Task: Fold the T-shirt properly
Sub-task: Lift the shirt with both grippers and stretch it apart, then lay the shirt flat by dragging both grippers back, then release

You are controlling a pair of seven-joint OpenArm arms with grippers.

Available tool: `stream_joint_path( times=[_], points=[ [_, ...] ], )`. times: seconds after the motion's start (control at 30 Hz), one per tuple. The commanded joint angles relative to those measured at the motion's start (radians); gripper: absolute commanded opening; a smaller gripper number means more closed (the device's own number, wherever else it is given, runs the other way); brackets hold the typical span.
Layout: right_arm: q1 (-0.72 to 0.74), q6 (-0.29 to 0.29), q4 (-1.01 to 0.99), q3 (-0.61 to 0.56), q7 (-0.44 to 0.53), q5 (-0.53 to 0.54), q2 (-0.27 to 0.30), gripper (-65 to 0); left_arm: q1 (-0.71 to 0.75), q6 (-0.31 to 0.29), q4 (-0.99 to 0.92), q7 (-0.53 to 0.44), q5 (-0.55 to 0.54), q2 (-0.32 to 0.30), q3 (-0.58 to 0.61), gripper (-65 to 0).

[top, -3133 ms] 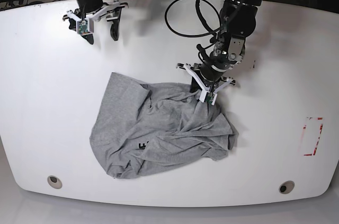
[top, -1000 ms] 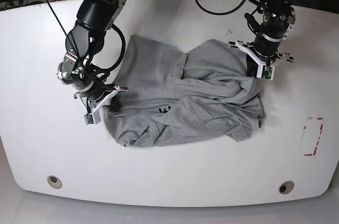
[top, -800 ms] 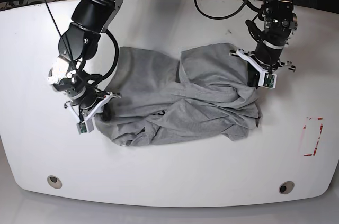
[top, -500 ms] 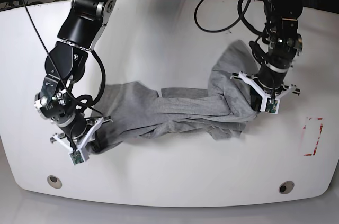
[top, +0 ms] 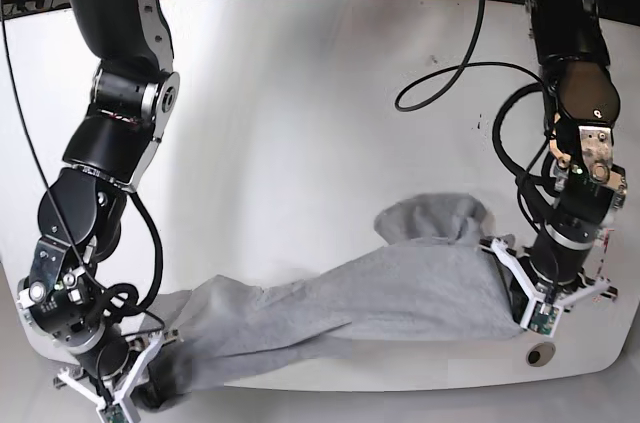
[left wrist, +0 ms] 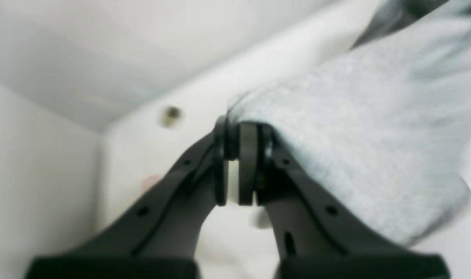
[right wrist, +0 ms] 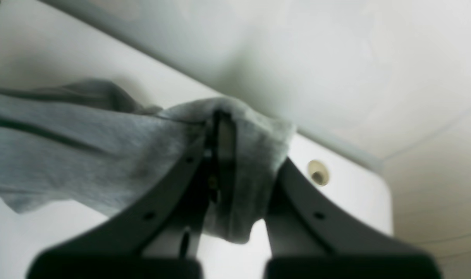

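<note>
Grey heather jersey fills the left wrist view: T-shirt [left wrist: 359, 128] edge pinched at the tips of the left gripper [left wrist: 238, 162], jaws together on a thin bit of cloth, rest of the fabric trailing off to the right above the white table [left wrist: 142, 128]. Table grommet [left wrist: 170, 113] just beyond the pinch.

Right wrist view: right gripper [right wrist: 220, 155] clamped on a bunched wad of T-shirt [right wrist: 84, 155], cloth wrapped over and around the tips, remainder streaming left. Table [right wrist: 336, 193] corner with another grommet [right wrist: 317, 173] just right of the wad.

Base view: T-shirt [top: 380, 298] strung as a sagging band along the near edge of the table [top: 320, 123], right gripper [top: 135, 388] holding one end at the near-left corner, left gripper [top: 528, 305] the other end near the near-right corner. Loose hump of cloth piled just behind the left gripper's end. Lettering not visible.

Handling, by judgement: light, limp, wrinkly; no stiffness, so sags and twists between holds. Seamed edges such as hem or shoulder corners probably grip best; bunched wads likely to slip or keep the cloth twisted. Which part each claw has: cannot tell.
</note>
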Motion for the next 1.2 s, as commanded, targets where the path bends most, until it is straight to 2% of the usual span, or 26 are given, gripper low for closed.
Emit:
stream_joint_path(
  times=[0.0,0.23,0.4,0.47,0.57,0.67,0.8,0.87,0.97,1.07,1.17],
  points=[
    [0.087,-0.003,0.016,-0.021,0.036,0.016,0.034,-65.0,-0.068,0.009,0.019,-0.028,-0.001,-0.031,-0.006,-65.0],
    [0.225,-0.003,0.018,-0.064,-0.030,0.016,0.074,-65.0,-0.180,0.009,0.013,-0.028,-0.001,-0.093,-0.009,-65.0],
    [0.234,-0.002,0.022,-0.063,-0.066,0.016,0.101,-65.0,-0.182,0.009,0.013,-0.026,-0.001,-0.111,-0.009,-64.2],
    [0.202,-0.002,0.024,-0.048,-0.084,0.016,0.106,-65.0,-0.137,0.009,0.015,-0.015,-0.001,-0.116,-0.011,-62.5],
    [0.109,-0.002,0.068,0.034,-0.107,0.016,0.101,-65.0,-0.059,0.009,0.019,-0.006,-0.001,-0.116,-0.012,-62.4],
    [-0.003,-0.002,0.113,0.054,-0.107,0.016,0.100,-65.0,0.028,0.003,0.021,-0.008,-0.003,-0.116,-0.012,-62.5],
    [-0.169,-0.002,0.185,0.058,-0.107,0.016,0.095,-65.0,0.148,-0.057,0.021,-0.011,-0.003,-0.111,-0.037,-62.6],
    [-0.246,-0.002,0.222,0.064,-0.107,0.016,0.072,-65.0,0.203,-0.078,0.022,-0.011,-0.003,-0.110,-0.047,-62.6],
    [-0.395,-0.002,0.302,0.150,-0.107,0.015,0.028,-65.0,0.295,-0.101,0.041,-0.012,-0.003,-0.110,-0.066,-62.6],
    [-0.508,-0.002,0.323,0.187,-0.107,0.016,-0.011,-65.0,0.383,-0.113,0.044,-0.014,-0.003,-0.110,-0.081,-62.6],
    [-0.608,-0.002,0.351,0.190,-0.107,0.016,-0.021,-65.0,0.450,-0.121,0.044,-0.014,-0.003,-0.111,-0.110,-62.6]
  ],
)
